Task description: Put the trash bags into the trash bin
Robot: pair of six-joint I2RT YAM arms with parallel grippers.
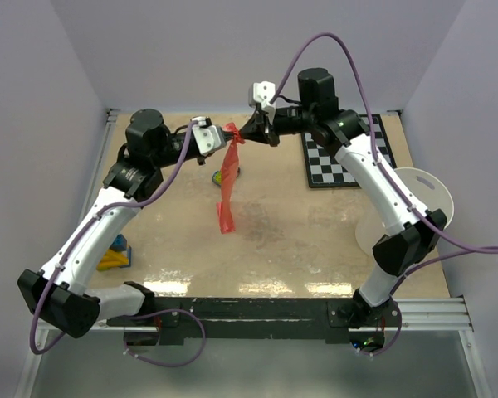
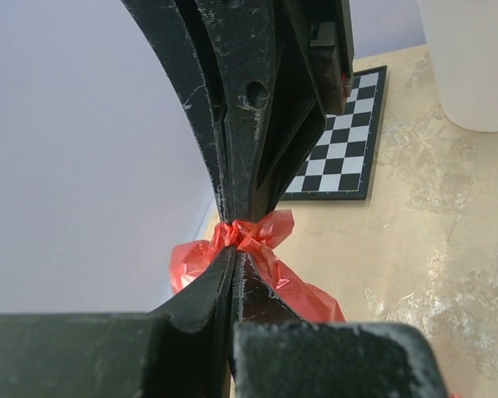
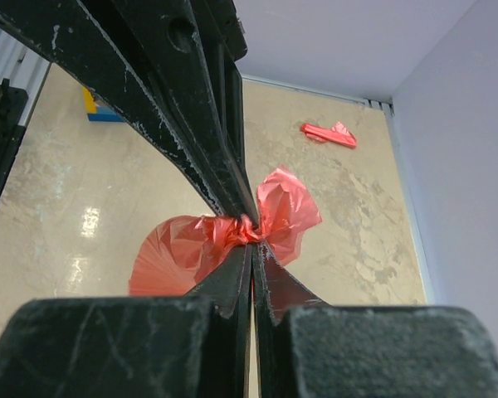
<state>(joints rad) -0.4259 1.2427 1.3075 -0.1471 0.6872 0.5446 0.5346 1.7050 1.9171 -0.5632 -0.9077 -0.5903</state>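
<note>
Both arms' jaws pinch the twisted top of the trash bag [image 1: 227, 186], which hangs above the surface, well apart from the trash bin [image 1: 436, 207]. Pulling in opposite directions could tear the thin film or slip it free.

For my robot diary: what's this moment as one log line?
left gripper: shut on trash bag | right gripper: shut on it | trash bin: bag not inside

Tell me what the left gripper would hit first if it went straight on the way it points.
Probably the right gripper: it faces the left gripper tip to tip, both shut on the bag.
</note>
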